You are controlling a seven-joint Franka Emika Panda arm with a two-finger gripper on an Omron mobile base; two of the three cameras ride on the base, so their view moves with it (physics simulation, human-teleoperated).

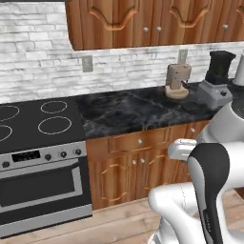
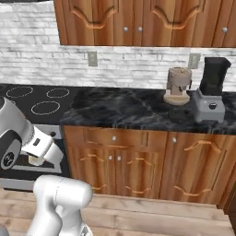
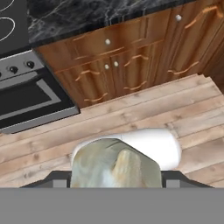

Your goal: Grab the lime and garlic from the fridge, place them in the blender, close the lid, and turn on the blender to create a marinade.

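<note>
The boxy grey blender [image 1: 217, 81] with its round black knob and tall black jar is seen standing on the dark marbled bench [image 1: 128, 112], far to the right and close to the white brick wall [image 1: 43, 47]; in the right base view the blender [image 2: 211, 90] is found near the bench's right end. Just beside it, to its left, a tan-brown cylindrical coffee machine [image 2: 178, 86] is set on a pale round foot. Grey wall sockets [image 2: 92, 58] are mounted on the brick above the bench, and brown wooden upper cupboards [image 2: 138, 20] with small knobs are hung over them. Below the bench, wooden drawers and cupboard doors [image 2: 138, 159] with small round knobs are shown shut. To the left, a black stove top [image 1: 33, 121] with white ring burners is fitted flush against the bench, with a steel oven front [image 1: 40, 190] under it. A pale plank floor [image 3: 131, 113] is looked down on from the hand. Something mottled grey-brown is seen low in the hand view, pressed close to the camera, but it cannot be made out, and whether the gripper is clenched or released cannot be told.
</note>
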